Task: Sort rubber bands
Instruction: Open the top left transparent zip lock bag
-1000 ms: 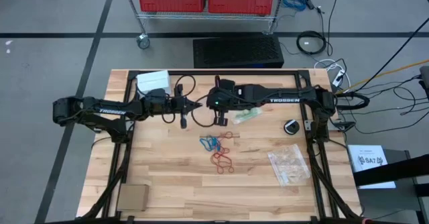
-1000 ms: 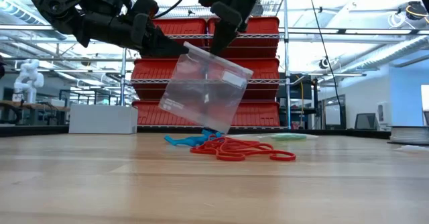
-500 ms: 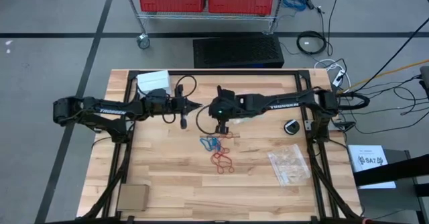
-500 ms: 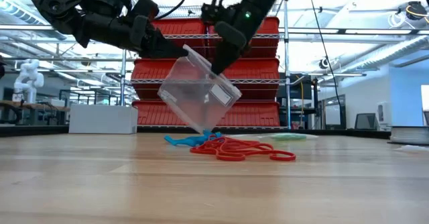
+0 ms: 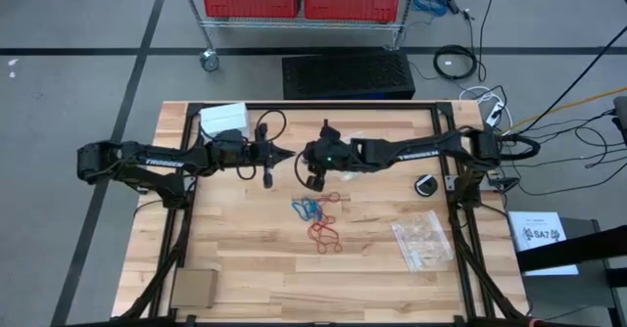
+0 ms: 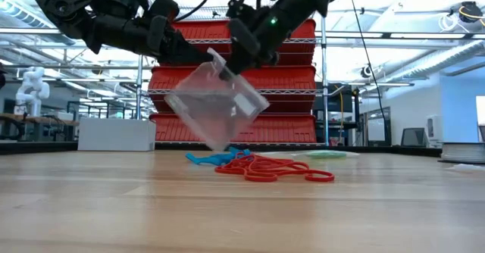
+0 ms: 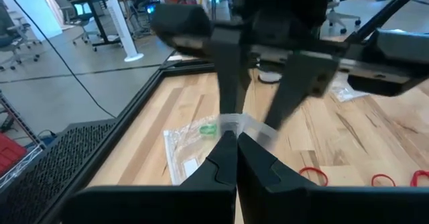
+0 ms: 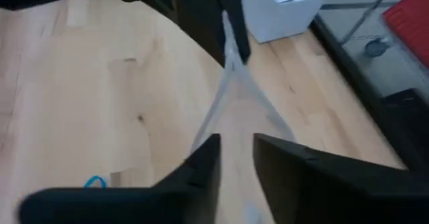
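My left gripper [image 6: 198, 55] pinches the clear bag's [image 6: 214, 104] rim, my right gripper [image 6: 241, 52] stands slightly parted on it, and the rubber bands [image 6: 254, 166] lie on the table in front of the bag.

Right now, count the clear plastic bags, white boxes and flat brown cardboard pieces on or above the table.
Clear plastic bags: 3. These are the bag held in the air, the bag on the table holding green rubber bands, and the bag near the right edge.
White rectangular box: 1
Flat brown cardboard piece: 1
Total: 5
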